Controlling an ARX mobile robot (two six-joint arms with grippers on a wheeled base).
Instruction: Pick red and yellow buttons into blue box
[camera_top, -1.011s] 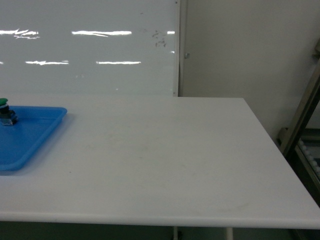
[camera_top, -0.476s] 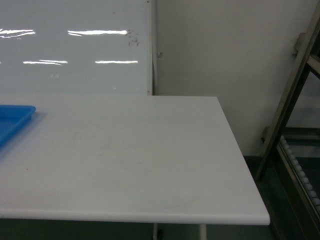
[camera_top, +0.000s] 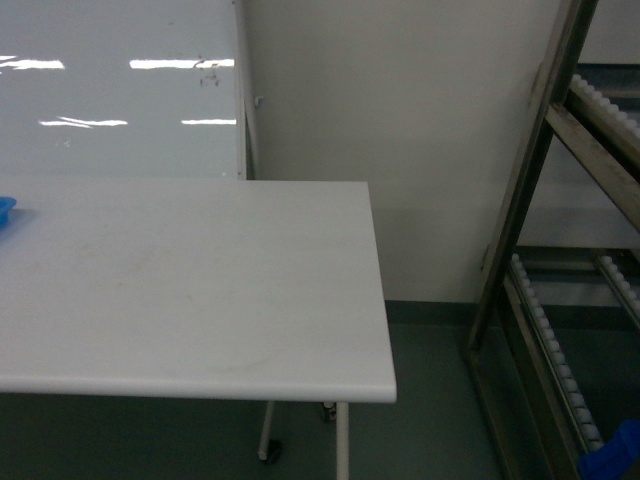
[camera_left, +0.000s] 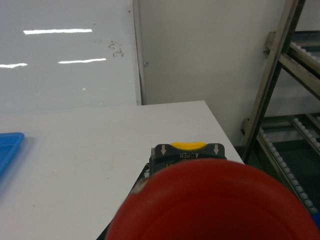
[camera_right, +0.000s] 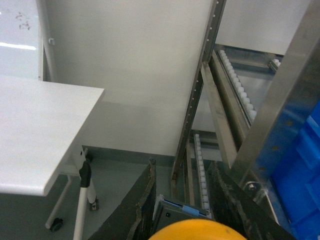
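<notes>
Your view swung from the tray (camera_top: 5, 212) toward the rack (camera_top: 560, 250); left gripper (camera_left: 210, 210) clenched the red button (camera_left: 210, 200), right gripper (camera_right: 185, 205) the yellow button (camera_right: 192, 231), so delivery to the blue box (camera_right: 300, 175) was likely near.

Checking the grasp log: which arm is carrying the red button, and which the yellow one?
The left gripper carries the red button, its red cap filling the left wrist view. The yellow button sits in the right gripper, between its dark fingers.

The table (camera_top: 200, 290) stands left of the roller rack (camera_top: 560, 300), the whiteboard (camera_top: 120, 90) behind it.
</notes>
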